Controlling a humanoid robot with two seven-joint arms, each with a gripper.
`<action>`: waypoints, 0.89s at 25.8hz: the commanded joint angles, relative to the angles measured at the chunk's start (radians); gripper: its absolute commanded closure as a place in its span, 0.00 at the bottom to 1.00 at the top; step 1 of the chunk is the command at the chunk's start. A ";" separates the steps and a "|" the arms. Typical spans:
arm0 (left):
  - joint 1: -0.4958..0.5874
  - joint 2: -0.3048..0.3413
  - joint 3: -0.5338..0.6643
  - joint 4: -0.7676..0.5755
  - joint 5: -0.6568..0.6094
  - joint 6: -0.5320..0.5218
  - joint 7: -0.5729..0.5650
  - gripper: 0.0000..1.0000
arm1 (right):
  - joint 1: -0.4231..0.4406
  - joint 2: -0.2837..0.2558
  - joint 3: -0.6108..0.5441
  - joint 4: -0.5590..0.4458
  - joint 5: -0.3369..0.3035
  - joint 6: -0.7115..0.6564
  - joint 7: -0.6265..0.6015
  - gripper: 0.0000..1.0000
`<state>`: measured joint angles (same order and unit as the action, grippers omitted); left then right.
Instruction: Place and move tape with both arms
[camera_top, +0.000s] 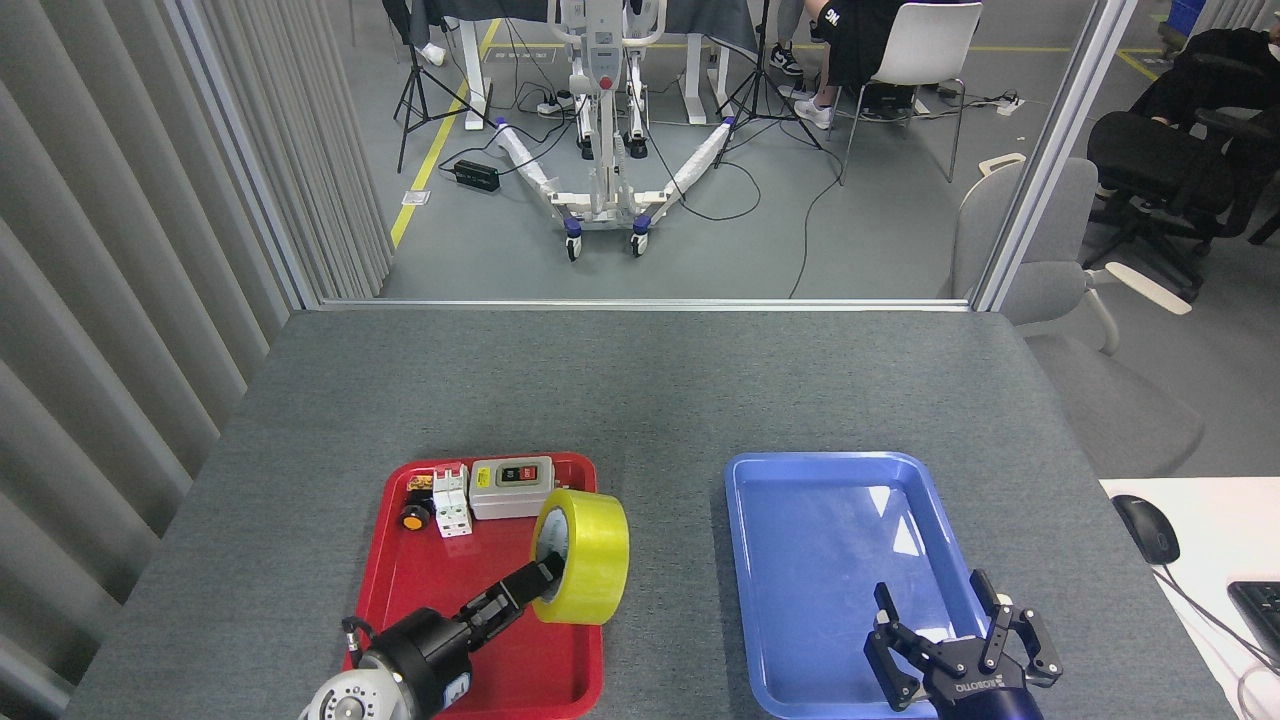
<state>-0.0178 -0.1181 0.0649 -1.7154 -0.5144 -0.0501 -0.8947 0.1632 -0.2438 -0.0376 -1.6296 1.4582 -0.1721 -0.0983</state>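
Note:
The yellow tape roll (590, 557) hangs lifted and turned on edge above the right side of the red tray (395, 560). My left gripper (545, 575) reaches up from the lower left, and its black fingers (500, 600) are shut on the roll's near rim and core. My right gripper (955, 640) hovers over the near right corner of the blue tray (800, 480). It stands open with its fingers spread and nothing between them. That tray holds nothing.
At the back of the red tray lie a grey switch box (511, 487), a white breaker (451, 500) and a small orange-capped button (412, 517). A mouse (1146, 528) and a keyboard corner (1262, 605) rest on a white desk at the right.

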 joint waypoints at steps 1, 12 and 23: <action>0.090 0.011 -0.082 -0.013 0.162 -0.065 0.007 1.00 | -0.007 -0.094 0.097 -0.022 -0.108 -0.006 -0.008 0.00; 0.159 0.035 -0.237 -0.012 0.329 -0.257 -0.050 1.00 | -0.033 -0.488 0.266 -0.016 -0.665 -0.495 -0.029 0.00; 0.157 0.037 -0.269 0.059 0.333 -0.312 -0.052 1.00 | -0.064 -0.571 0.380 -0.078 -0.659 -0.613 -0.008 0.01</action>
<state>0.1410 -0.0825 -0.2015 -1.6755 -0.1803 -0.3451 -0.9469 0.1192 -0.8111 0.3175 -1.6988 0.7983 -0.7796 -0.1173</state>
